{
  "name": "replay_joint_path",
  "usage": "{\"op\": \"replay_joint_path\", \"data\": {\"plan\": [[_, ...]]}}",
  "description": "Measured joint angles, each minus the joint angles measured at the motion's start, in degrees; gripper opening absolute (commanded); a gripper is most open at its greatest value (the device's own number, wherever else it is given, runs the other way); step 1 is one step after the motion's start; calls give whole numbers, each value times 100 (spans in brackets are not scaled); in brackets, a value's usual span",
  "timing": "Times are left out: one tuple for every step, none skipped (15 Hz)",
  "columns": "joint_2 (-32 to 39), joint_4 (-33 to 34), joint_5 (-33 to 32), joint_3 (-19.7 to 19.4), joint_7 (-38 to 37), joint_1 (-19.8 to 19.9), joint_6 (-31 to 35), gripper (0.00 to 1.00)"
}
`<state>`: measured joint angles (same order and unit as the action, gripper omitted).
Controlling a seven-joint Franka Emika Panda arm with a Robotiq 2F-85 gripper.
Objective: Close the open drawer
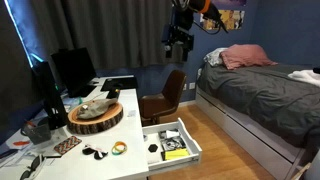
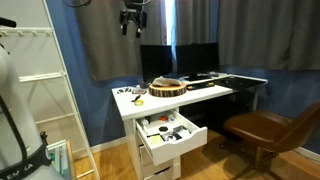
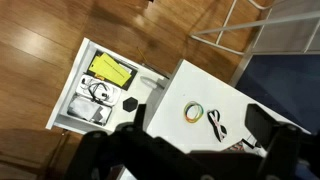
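High over the drawer end of the white desk (image 2: pixel 200 95) hangs the gripper (image 2: pixel 133 22), touching nothing; its fingers look spread in the wrist view, where they show only as dark blurs along the bottom edge, so this is a reading rather than a certainty.

The open drawer (image 2: pixel 182 148) stands pulled out from under the desktop, well above the floor, crowded with small things, a yellow item (image 3: pixel 110 70) among them.

Trouble could come from the long descent; a path kept too close to the desk might clip its edge or sweep the colourful wristbands (image 3: pixel 193 113) off the top. Fingers that dip inside instead of meeting the front panel could snag the contents; an off-centre push might skew the drawer so it binds. The brown chair (image 1: pixel 165 100) stands near and may crowd the arm.

Relative to the gripper, the drawer lies well below and apart; the wrist view shows it toward the upper left.
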<state>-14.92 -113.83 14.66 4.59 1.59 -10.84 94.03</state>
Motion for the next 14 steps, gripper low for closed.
{"op": "replay_joint_path", "data": {"plan": [[0, 1, 0, 0, 0, 0, 0, 100], [0, 1, 0, 0, 0, 0, 0, 100], [0, 1, 0, 0, 0, 0, 0, 100], [0, 1, 0, 0, 0, 0, 1, 100], [0, 2, 0, 0, 0, 0, 1, 100], [0, 1, 0, 0, 0, 0, 1, 100], [0, 1, 0, 0, 0, 0, 1, 100], [0, 2, 0, 0, 0, 0, 1, 100], [0, 2, 0, 0, 0, 0, 1, 100], [0, 2, 0, 0, 0, 0, 1, 100], [16, 6, 5, -3, -59, 33, 1, 100], [58, 10, 8, -10, -155, 103, 25, 100], [127, 10, 10, -35, -296, 205, 97, 100], [226, 2, 10, -69, -419, 323, 244, 100]]}}
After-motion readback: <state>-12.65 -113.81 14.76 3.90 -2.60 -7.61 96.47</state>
